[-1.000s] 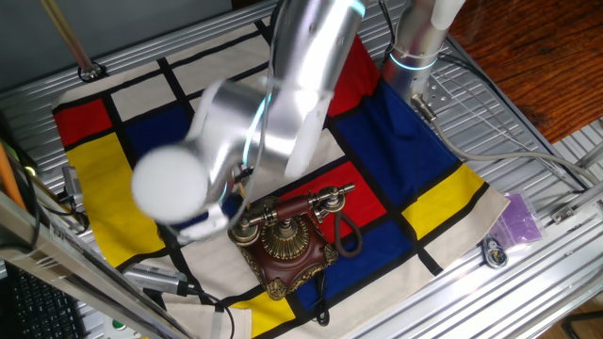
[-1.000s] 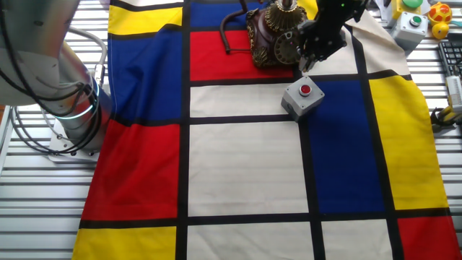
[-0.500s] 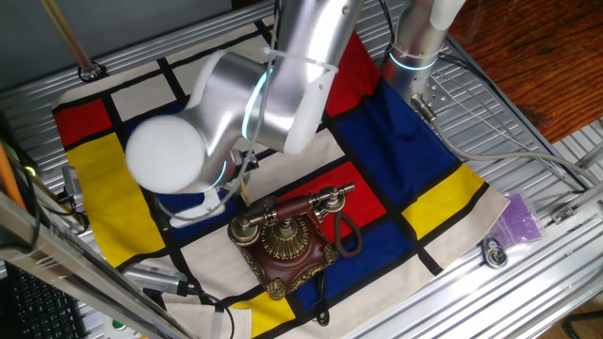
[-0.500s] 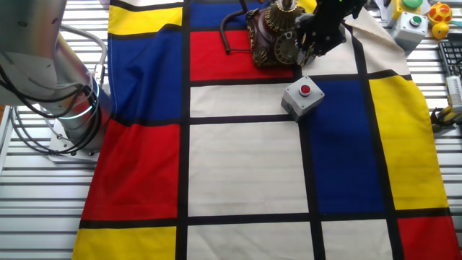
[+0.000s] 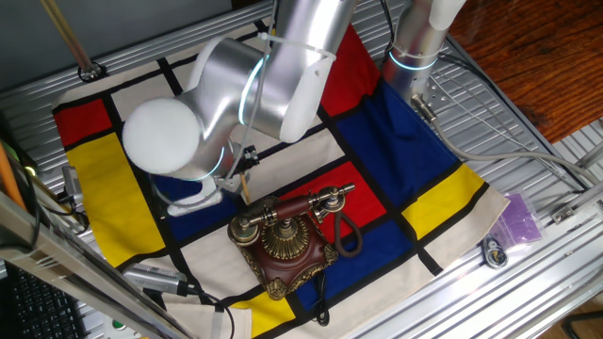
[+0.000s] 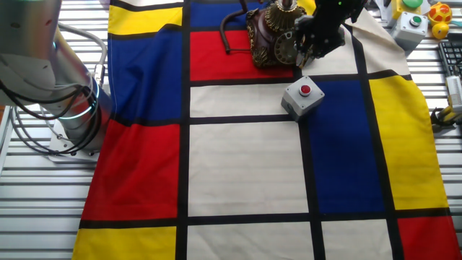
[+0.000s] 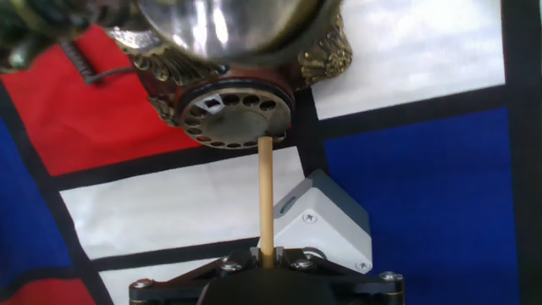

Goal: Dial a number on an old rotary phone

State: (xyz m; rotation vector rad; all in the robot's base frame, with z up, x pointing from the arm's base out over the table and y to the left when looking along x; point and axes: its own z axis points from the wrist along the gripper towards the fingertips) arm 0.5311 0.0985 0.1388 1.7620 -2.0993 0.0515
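Note:
The old rotary phone (image 5: 283,240) stands on a red patch of the checkered cloth, its brass-ended handset resting on the cradle. The phone (image 6: 273,36) sits at the far edge in the other fixed view. My gripper (image 7: 268,254) is shut on a thin wooden stick (image 7: 265,195) that points forward. The stick's tip touches or hovers at the near rim of the brass dial (image 7: 233,114); contact is unclear. My gripper (image 6: 312,45) hangs just right of the dial. In one fixed view the stick (image 5: 244,186) shows under the arm's wrist.
A small grey box with a red button (image 6: 302,97) sits on the cloth just in front of the phone, close under the stick (image 7: 326,222). Another button box (image 6: 410,22) and small toys (image 6: 439,12) lie far right. The arm's base (image 6: 72,108) stands left.
The arm has swung and settled, bringing the stick's tip closer to the dial. The phone and the grey box have not moved.

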